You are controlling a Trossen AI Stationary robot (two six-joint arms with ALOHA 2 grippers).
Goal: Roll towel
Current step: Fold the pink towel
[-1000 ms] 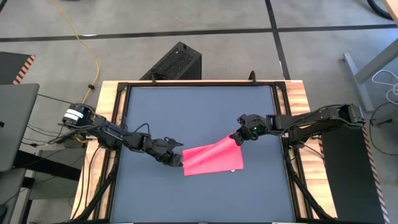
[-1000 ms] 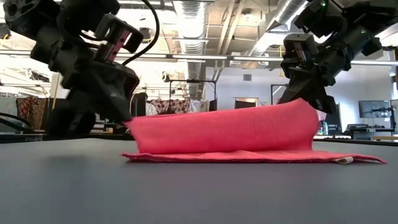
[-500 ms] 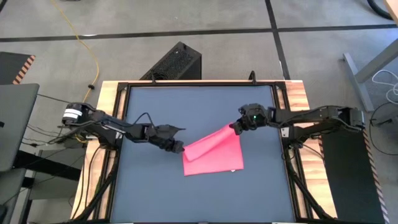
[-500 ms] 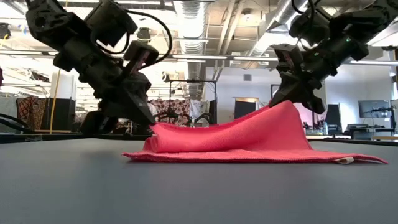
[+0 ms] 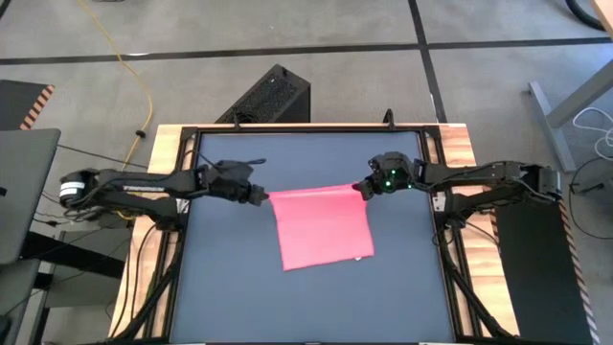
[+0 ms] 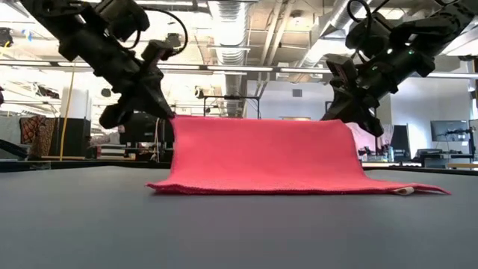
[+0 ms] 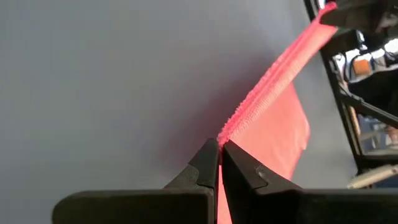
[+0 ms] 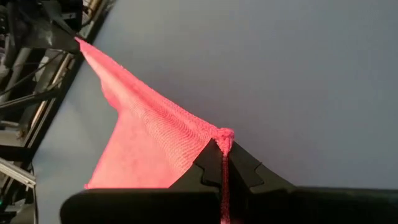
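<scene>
Spanning the dark table (image 5: 220,287) centre, the towel (image 5: 321,230) now hangs taut and unfolded, its far edge raised where it earlier sagged doubled; rolling has not begun. Left gripper (image 5: 263,195) and right gripper (image 5: 361,188) each clench one far corner.

two dark jointed arms, looping black cables, green lights.

You have a small, thin, plain bright pink cloth towel (image 5: 323,228), no pattern on it, over a flat dark grey tabletop (image 5: 230,287) framed by pale wooden edge boards (image 5: 159,172). Both jointed metal arms (image 5: 144,187) are black.
</scene>
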